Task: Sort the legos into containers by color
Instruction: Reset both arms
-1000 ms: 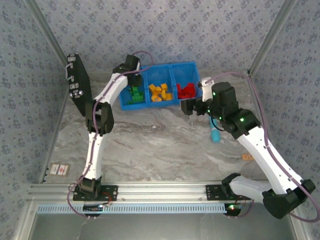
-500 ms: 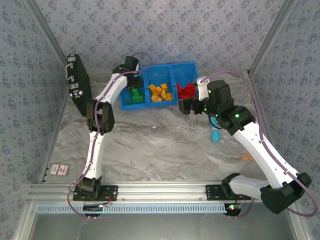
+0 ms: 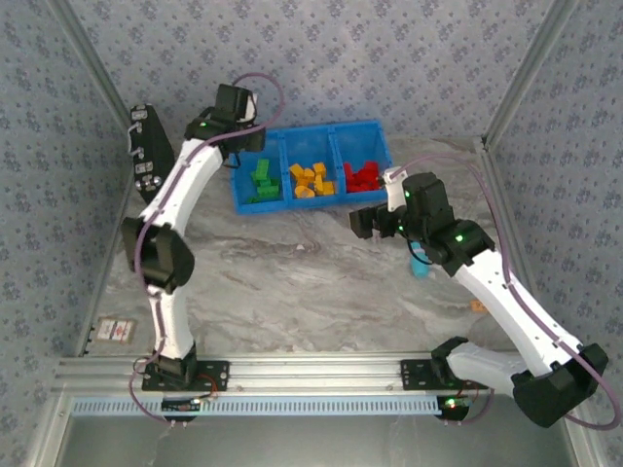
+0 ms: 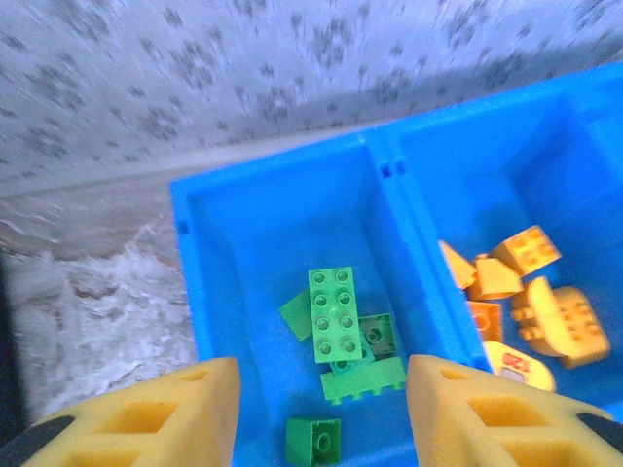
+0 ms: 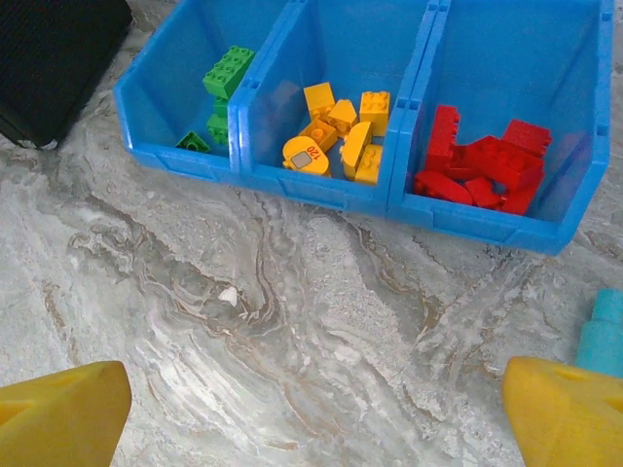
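Observation:
The blue bin [image 3: 310, 129] has three containers side by side. Green legos [image 3: 261, 180] lie in the left one, orange-yellow legos [image 3: 311, 179] in the middle and red legos [image 3: 362, 176] in the right. My left gripper [image 3: 243, 148] hovers above the green compartment. In the left wrist view its jaws [image 4: 321, 389] stand open and hold nothing, with green bricks [image 4: 334, 313] below. My right gripper [image 3: 365, 222] hangs wide open over bare table in front of the bin. In the right wrist view nothing lies between its fingers [image 5: 60, 416].
A black flat case [image 3: 151, 161] leans at the left wall beside the bin. A teal stick [image 3: 420, 263] lies on the table under the right arm, also at the right edge [image 5: 604, 336]. A small orange piece [image 3: 477, 305] sits near the right wall.
The left arm has lifted up and back from the green compartment, its jaws widening. The right gripper has sunk slightly lower in front of the bin.

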